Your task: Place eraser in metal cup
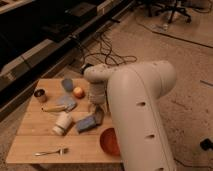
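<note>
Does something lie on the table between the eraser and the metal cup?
Yes: a blue-grey flat object lies between the eraser and the metal cup. The gripper, open, hangs over the eraser.

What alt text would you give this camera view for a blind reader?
A white robot arm reaches down over a wooden table, its gripper, fingers open, just above a dark eraser beside a blue pad. A small metal cup stands near the table's left edge, away from the gripper.
</note>
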Controlling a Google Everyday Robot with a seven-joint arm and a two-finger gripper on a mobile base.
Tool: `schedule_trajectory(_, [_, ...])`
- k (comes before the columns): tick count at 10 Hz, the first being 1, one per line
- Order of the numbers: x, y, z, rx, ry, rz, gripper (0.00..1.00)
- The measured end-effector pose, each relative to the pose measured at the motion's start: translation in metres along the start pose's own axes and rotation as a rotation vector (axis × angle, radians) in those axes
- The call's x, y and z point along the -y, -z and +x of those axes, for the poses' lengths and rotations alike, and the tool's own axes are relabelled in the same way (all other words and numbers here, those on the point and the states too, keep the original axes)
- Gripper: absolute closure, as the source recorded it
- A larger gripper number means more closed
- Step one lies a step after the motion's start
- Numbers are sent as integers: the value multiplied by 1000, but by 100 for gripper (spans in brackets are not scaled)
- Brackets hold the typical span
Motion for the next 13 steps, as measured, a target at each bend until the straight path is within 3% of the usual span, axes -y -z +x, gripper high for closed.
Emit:
schedule_trajectory(6, [11, -6, -13, 14, -41, 24, 38])
schedule_trajectory(10, [21, -7, -32, 20, -59, 5, 38])
schedule_trajectory(11, [21, -7, -38, 28, -57, 1, 40])
schedule_trajectory(13, [17, -7, -40, 33, -48, -1, 56])
